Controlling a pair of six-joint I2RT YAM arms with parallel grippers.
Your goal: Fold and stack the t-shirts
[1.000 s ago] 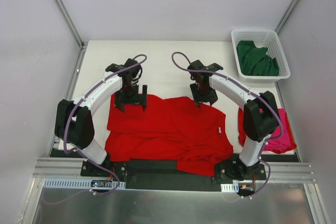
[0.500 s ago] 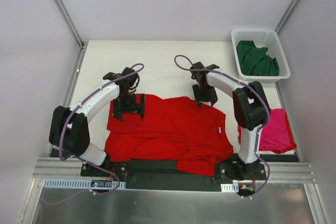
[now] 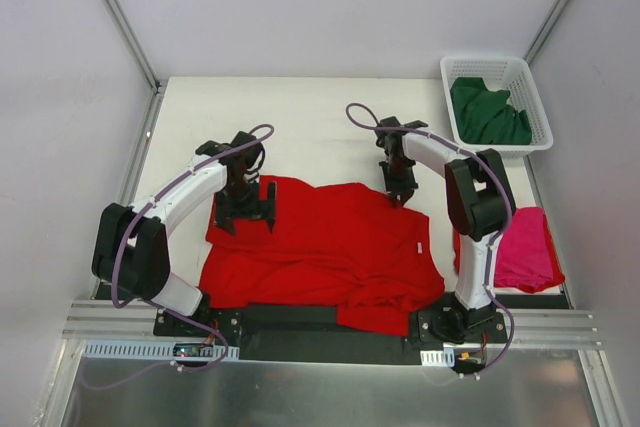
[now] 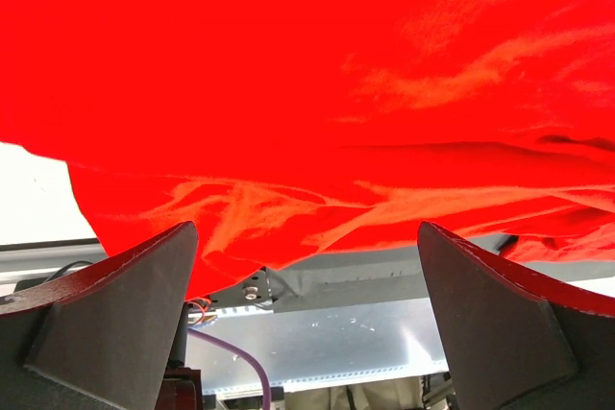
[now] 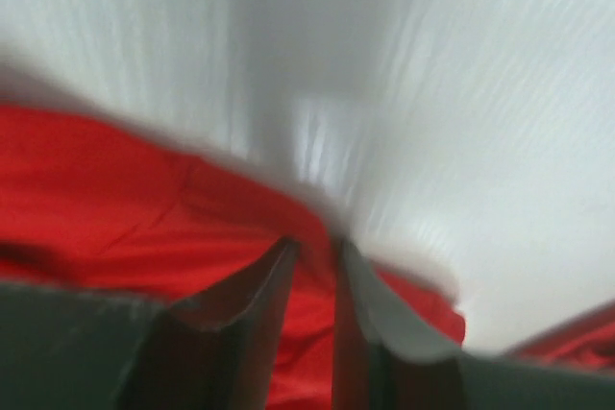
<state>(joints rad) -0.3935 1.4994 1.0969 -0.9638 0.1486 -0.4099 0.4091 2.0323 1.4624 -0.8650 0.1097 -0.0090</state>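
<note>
1. Found red t-shirt (image 3: 320, 247) spread across the near middle of the desk (image 3: 310, 117), wrinkled, not folded. Near hem sat bunched at the front edge between the two arm bases.
2. Found magenta-pink t-shirt (image 3: 530, 252) crumpled at the desk's near right, just beside the right arm's upright link. Lay apart from the red one.
3. Saw left hand (image 3: 246, 219) low over the red shirt's far-left part, fingers spread as wide as they go, gripping nothing. Wrist view showed mostly red cloth, with the metal front rail between the fingertips. The tips did not touch the cloth.
4. Saw right hand (image 3: 398, 192) down at the red shirt's far edge, right of centre. Fingers were drawn nearly together with red cloth in the narrow gap, pinching that edge. Wrist view was blurred; bare desk showed just beyond the cloth.
5. Found white lattice basket (image 3: 497, 65) at the far right corner of the desk, well apart from both hands. Held dark green t-shirt (image 3: 487, 112) bundled inside, unfolded.
</note>
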